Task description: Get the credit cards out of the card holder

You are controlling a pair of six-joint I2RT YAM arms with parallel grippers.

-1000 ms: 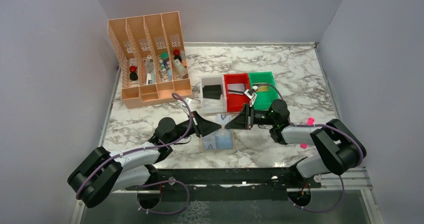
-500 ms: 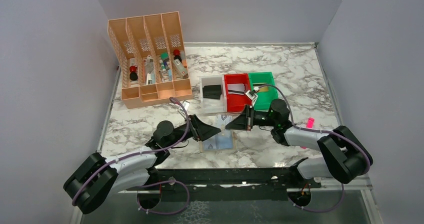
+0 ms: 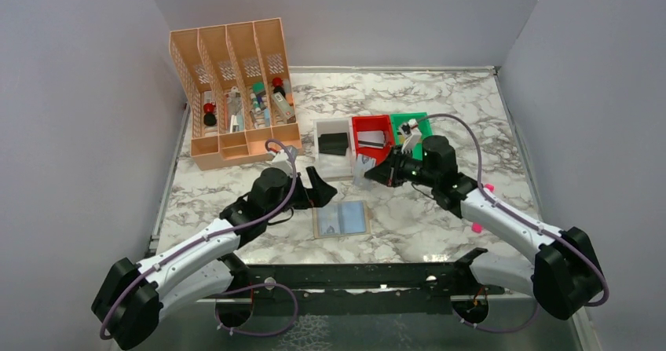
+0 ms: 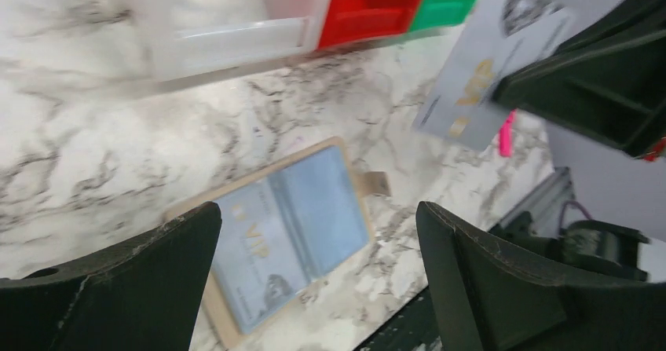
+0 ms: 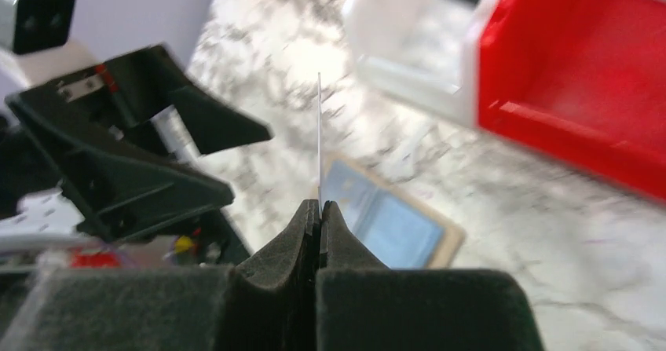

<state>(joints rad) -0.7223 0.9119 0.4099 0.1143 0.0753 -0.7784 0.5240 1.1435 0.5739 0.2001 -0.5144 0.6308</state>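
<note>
Two robot arms work over a marble table (image 3: 448, 100). The right gripper (image 5: 320, 206) is pinched shut on a silvery card (image 4: 487, 68) and holds it in the air, clear of the table, by the near edge of the white bin (image 3: 331, 165) and red bin (image 3: 360, 148). The left wrist view shows the card's face, with gold "VIP" lettering. The right wrist view shows it edge-on, a thin line rising from between the closed fingers (image 5: 302, 233).

The card holder (image 3: 342, 220) lies open and flat on the table, well below the held card and between the two arms, with its pale blue lining up. A second card (image 4: 251, 249), also lettered "VIP", sits in one of its pockets. The holder's small tab (image 4: 374, 183) sticks out at one side.

The left gripper (image 3: 318, 186) hangs above the table near the holder's far left corner, its jaws spread wide and holding nothing. From its wrist camera the holder shows between the two fingers (image 4: 118, 288).

A black card (image 3: 334, 143) rests in the white bin and a grey card (image 3: 374, 139) in the red one. The green bin (image 3: 416, 118) is partly hidden by the right wrist. An orange organiser (image 3: 236, 92) stands at the far left, and a pink stick (image 3: 487, 188) lies beside the right arm.
</note>
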